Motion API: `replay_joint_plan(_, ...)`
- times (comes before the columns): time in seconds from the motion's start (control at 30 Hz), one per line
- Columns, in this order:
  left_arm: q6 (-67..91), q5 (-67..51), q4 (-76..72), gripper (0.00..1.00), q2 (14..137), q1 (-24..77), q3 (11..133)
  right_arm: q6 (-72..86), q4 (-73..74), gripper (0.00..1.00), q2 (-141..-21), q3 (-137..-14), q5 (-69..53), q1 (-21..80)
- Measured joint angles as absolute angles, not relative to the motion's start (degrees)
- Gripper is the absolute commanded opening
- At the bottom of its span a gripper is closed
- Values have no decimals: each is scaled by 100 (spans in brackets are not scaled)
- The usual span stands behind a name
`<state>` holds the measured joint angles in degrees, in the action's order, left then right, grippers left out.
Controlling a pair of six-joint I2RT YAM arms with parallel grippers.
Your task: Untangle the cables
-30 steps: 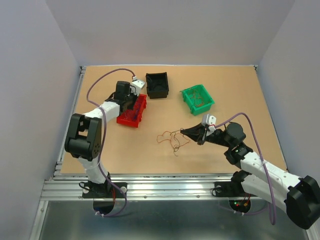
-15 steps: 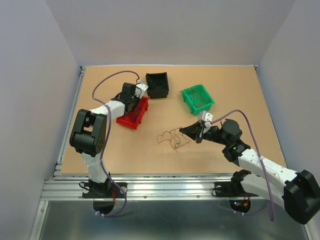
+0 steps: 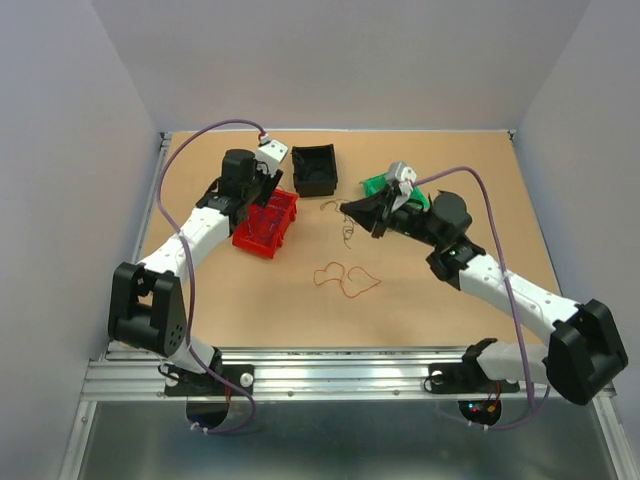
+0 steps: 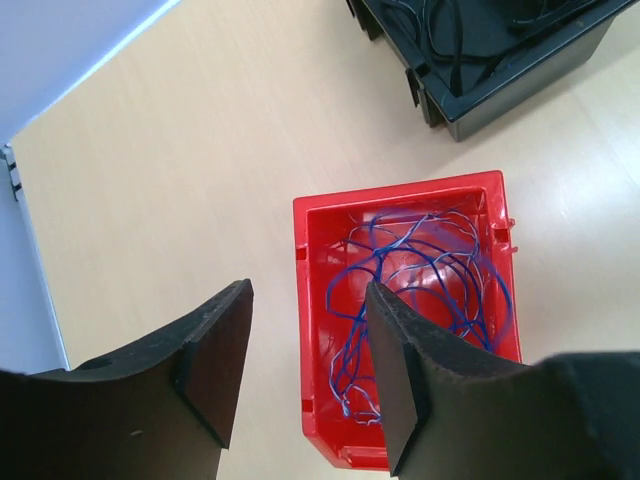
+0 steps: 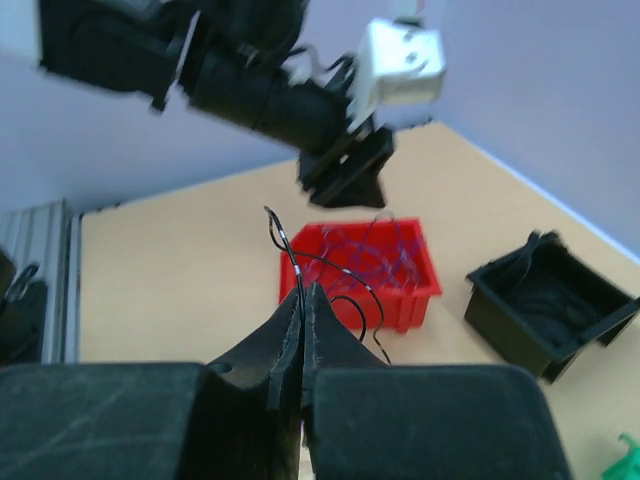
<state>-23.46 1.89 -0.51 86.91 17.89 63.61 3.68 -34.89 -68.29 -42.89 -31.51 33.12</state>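
Cables point(image 3: 346, 280): thin red-orange loops lie loose on the table point(image 3: 450, 160), near its middle, apart from both of my grippers.
Black wire point(image 5: 290, 250): one hair-thin strand is pinched in my right fingers, lifted off the table and dangling in curls.
Right gripper point(image 5: 303, 290): clamped tight on that black wire, held in the air between the black bin point(image 3: 314, 184) and the green bin point(image 3: 374, 187).
Left gripper point(image 4: 310, 290): fingers spread apart, holding nothing, hovering above the red bin point(image 3: 258, 241).
Red bin: blue-purple wires point(image 4: 420, 270) lie coiled inside.
Black bin: dark wires point(image 4: 445, 45) lie inside; it sits just beyond the red bin.
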Motion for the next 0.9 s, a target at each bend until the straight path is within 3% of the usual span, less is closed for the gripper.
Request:
replay_joint_plan(0.67, -2353, 93, 108, 62, 8165, 1789, 5883, 899, -3260, 1, -11312, -9122, -978, 3175)
replay_joint_plan(0.9, -2355, 99, 89, 62, 8165, 1789, 5881, 1090, -3127, 1, -12162, -9585, -836, 2943)
